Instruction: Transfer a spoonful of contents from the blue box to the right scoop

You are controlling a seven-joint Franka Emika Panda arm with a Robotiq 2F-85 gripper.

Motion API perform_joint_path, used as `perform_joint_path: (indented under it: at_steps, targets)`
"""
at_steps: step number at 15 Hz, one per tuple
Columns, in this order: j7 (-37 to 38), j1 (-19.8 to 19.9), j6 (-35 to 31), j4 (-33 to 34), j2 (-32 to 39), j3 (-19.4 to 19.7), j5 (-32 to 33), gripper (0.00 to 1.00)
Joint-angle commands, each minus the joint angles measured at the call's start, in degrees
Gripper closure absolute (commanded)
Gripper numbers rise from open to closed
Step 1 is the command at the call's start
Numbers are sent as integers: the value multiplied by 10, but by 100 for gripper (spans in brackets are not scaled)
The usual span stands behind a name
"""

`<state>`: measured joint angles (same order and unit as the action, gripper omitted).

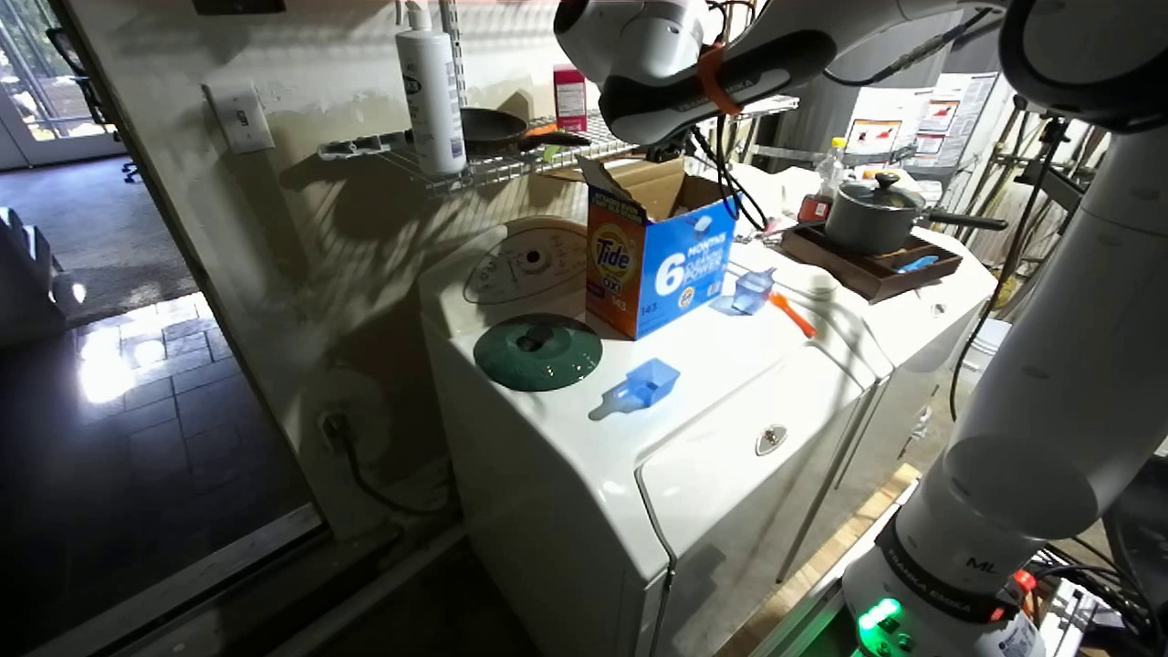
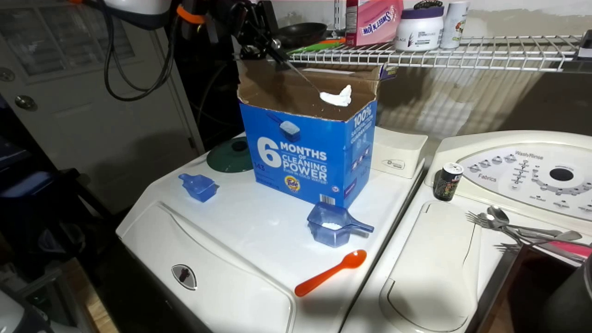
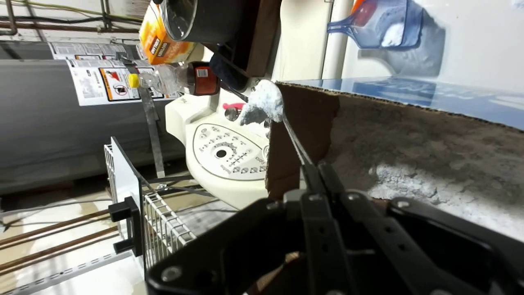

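The blue box (image 1: pixel 686 274) stands open on the white machine, its front also showing in an exterior view (image 2: pixel 300 152). White powder lies inside the box (image 3: pixel 348 123) in the wrist view. My gripper (image 3: pixel 323 176) is shut on a thin metal spoon (image 3: pixel 294 139). The spoon bears a white heap of powder (image 2: pixel 336 97) and hangs over the box's opening. The pale right scoop (image 2: pixel 340 233) stands in front of the box with some powder in it. It also shows in the wrist view (image 3: pixel 380 24) and in an exterior view (image 1: pixel 753 292). An exterior view shows the gripper's fingertips.
A deeper blue scoop (image 2: pixel 200 187) and a green lid (image 1: pixel 538 351) lie on the same machine. An orange spoon (image 2: pixel 330 273) lies before the right scoop. A wire shelf (image 2: pixel 462 58) runs behind the box. A tray (image 1: pixel 858 274) with a pot (image 1: pixel 871 219) stands on the neighbouring machine.
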<state>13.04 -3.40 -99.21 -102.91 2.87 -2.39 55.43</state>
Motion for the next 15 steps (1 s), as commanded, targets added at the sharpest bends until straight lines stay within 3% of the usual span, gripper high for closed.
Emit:
perform_joint_path:
  at_steps: [1, 15]
  targets:
    - [29, -8, 37, 14, 3, -8, 13, 99]
    - [125, -11, 86, -15, -20, -11, -12, 99]
